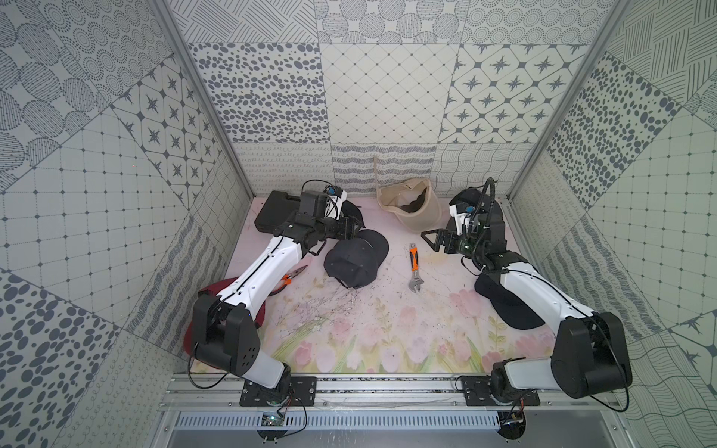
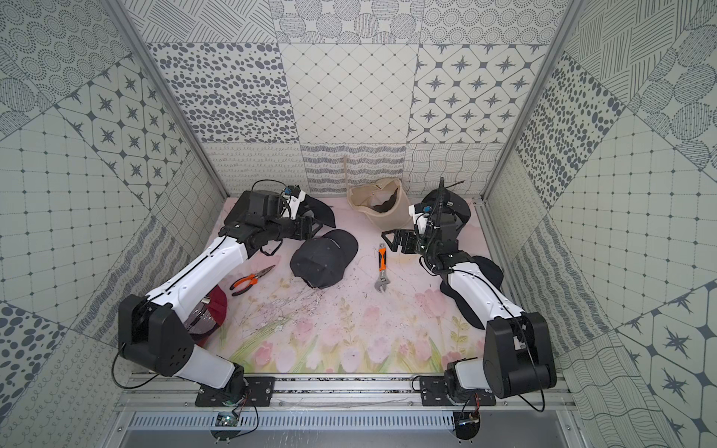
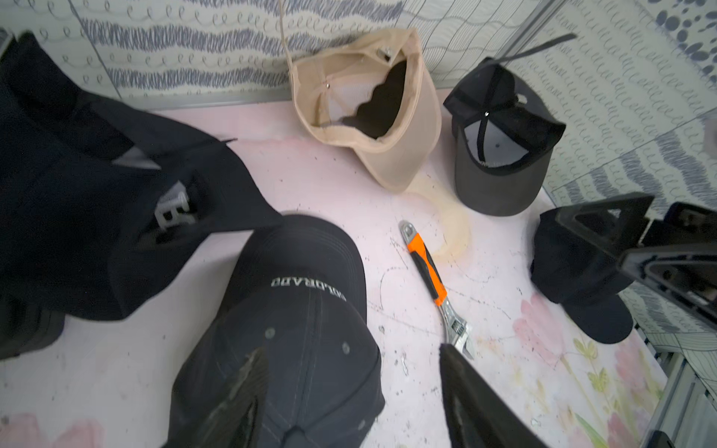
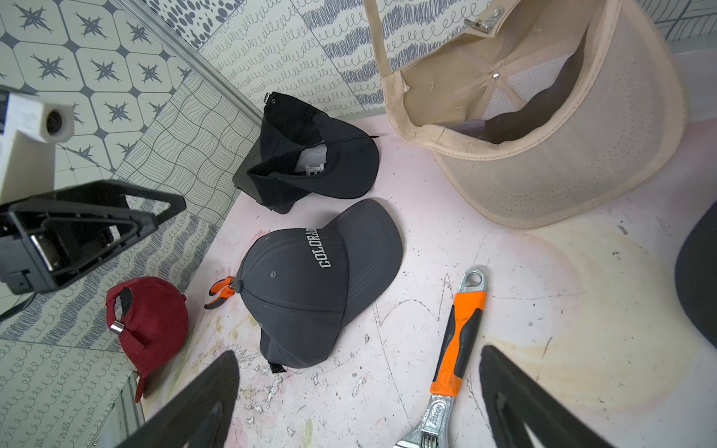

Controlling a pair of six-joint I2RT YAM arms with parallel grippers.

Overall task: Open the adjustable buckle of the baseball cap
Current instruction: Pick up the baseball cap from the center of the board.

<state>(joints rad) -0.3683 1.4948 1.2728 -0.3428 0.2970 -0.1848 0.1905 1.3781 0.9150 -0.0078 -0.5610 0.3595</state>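
While left end effector (image 1: 357, 228) gapes empty, grey cap (image 1: 353, 260) beneath, wrench (image 1: 414, 267) nearby.

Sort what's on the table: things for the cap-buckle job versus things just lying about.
For the job: COLORADO cap, likely the target, close by the left gripper; right gripper; both open.
Lying about: orange-handled wrench, pliers, black case, beige cap, red cap.
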